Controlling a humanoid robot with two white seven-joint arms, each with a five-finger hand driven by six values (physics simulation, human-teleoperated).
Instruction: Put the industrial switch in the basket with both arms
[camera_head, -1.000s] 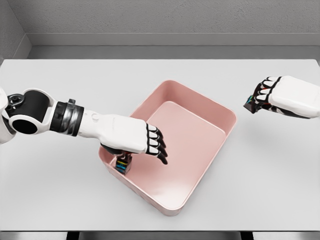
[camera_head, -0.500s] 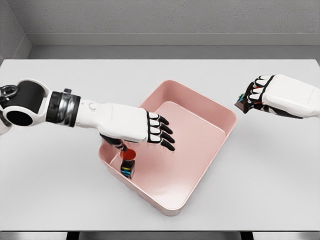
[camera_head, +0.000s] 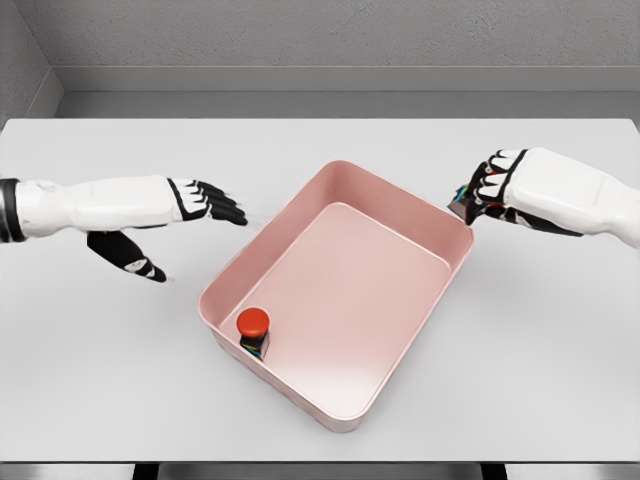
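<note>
Head view. Pink basket (camera_head: 440, 225) set at an angle on the grey counter (camera_head: 110, 380). One industrial switch (camera_head: 253, 331), red button up, standing inside at the basket's near-left corner, close against the wall there and free of both hands. Left hand (camera_head: 165, 222) off to the left of the basket, clear of its rim, fingers stretched out and thumb dropped low, nothing held. Right hand (camera_head: 490, 188) just beyond the basket's far-right corner, fingers curled tight on a second switch (camera_head: 461, 199), small and dark with a fleck of colour, mostly hidden by the fingers. Hard to tell from here whether that hand hangs over the rim or just outside it.

Step in hand, by judgement: bring the right-hand piece over the basket and set it down. To do it well:

- Carry inward toward the open floor in the middle of the basket, not merely to the corner; a release at the rim risks a bounce onto the counter.
- Lower before letting go, so the piece lands on its base rather than tumbling.
- Aim away from the near-left corner, to avoid knocking over the switch parked there.
- Clear the far-right wall with knuckles and wrist on the way in; a nudge would slide the light-looking basket.
- Open the fingers only once the piece sits low inside, then lift straight up.
- Keep the left hand where it is, well clear of the basket's left wall.
</note>
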